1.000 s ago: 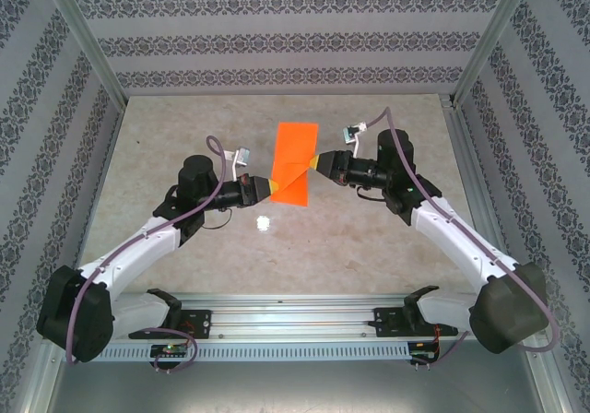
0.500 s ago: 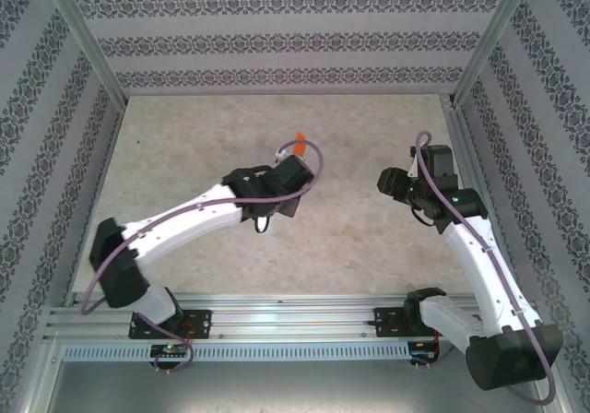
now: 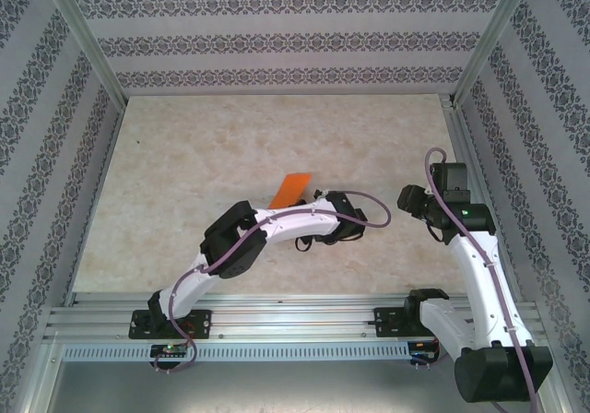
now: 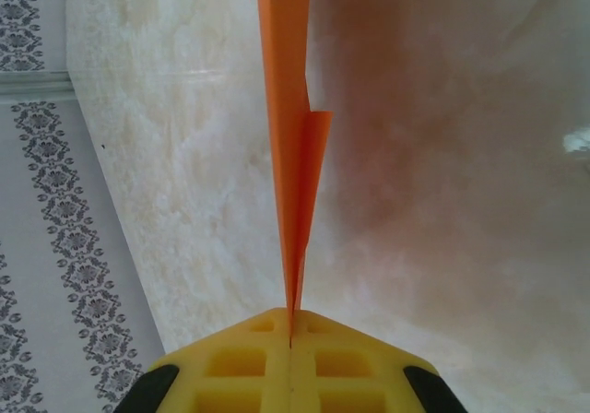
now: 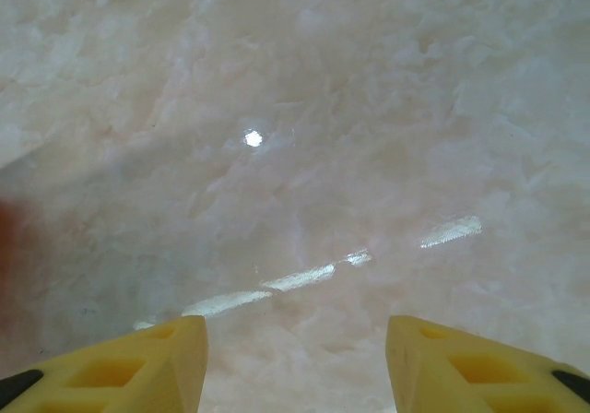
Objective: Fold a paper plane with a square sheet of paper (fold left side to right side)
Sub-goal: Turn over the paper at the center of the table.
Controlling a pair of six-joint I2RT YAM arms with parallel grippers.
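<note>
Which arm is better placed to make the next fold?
Probably left. The left claw is shut on the orange paper; the right claw is open, apart from it, over the table.

Bright, even light fills the cell from above. The tabletop (image 3: 184,155) reads pale and crisp in the top view, with just a soft, faint shadow under the left arm (image 3: 277,221). Over to the right wrist camera, there's glare: a small white hotspot and a broken streak of reflection across the glossy surface. The yellow fingers of the right pincer (image 5: 295,362) look soft at the bottom edge. In the left wrist view, the folded orange paper (image 4: 293,155) throws a warm reddish cast onto the surface at right, and a white glint sits at the right border.
</note>
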